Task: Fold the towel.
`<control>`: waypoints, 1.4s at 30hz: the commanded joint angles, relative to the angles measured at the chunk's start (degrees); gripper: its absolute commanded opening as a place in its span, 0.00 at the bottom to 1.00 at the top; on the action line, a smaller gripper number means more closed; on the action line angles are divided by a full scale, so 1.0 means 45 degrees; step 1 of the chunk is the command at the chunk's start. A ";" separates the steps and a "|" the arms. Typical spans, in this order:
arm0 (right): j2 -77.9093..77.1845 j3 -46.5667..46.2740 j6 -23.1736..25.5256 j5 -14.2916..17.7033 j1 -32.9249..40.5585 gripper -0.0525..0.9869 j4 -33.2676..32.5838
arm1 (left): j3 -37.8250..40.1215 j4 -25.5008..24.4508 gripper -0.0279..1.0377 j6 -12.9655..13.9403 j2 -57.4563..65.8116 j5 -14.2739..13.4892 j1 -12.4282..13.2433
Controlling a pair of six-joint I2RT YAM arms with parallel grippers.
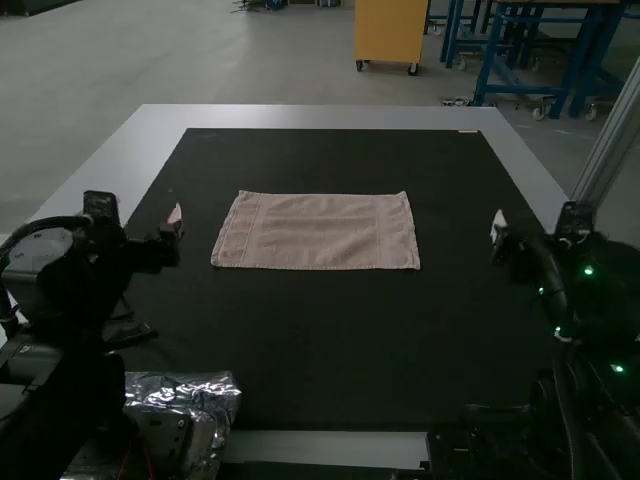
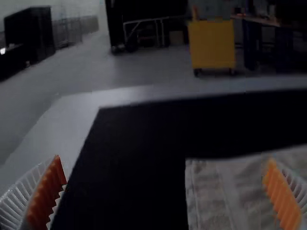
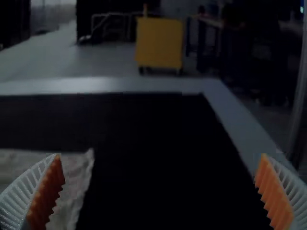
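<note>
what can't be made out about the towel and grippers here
- Underside of the towel, high view: hidden by its upper face
- Rest of the towel, both wrist views: cut off by the edge, partly behind a finger
- Pads of left gripper and right gripper, high view: too small, dim

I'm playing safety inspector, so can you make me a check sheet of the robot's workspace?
Surface: black mat on a pale table.
Job's things: pinkish-beige towel, lying flat as a wide rectangle; can't tell if already folded.
Clutter: crinkly silver sheet by the left arm's base.
Grippers: left gripper and right gripper both open, holding nothing.
Cables: black cable looping over the left arm.
Surroundings: metal post past the table's right side.
</note>
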 commanded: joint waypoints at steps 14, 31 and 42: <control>0.0052 0.0623 -0.5544 -0.0124 -0.0413 0.93 0.3505 | 0.0535 0.3653 0.92 0.6156 -0.0095 -0.0606 0.0093; 1.0696 0.9178 0.0647 -0.1588 -0.0549 0.93 -0.1378 | 0.8191 -0.0546 0.92 -0.0348 0.9495 -0.1641 -0.0005; 1.4915 0.9060 0.0843 -0.2116 0.0134 0.93 -0.3311 | 0.9578 -0.2421 0.92 -0.0934 1.5491 -0.0528 -0.0005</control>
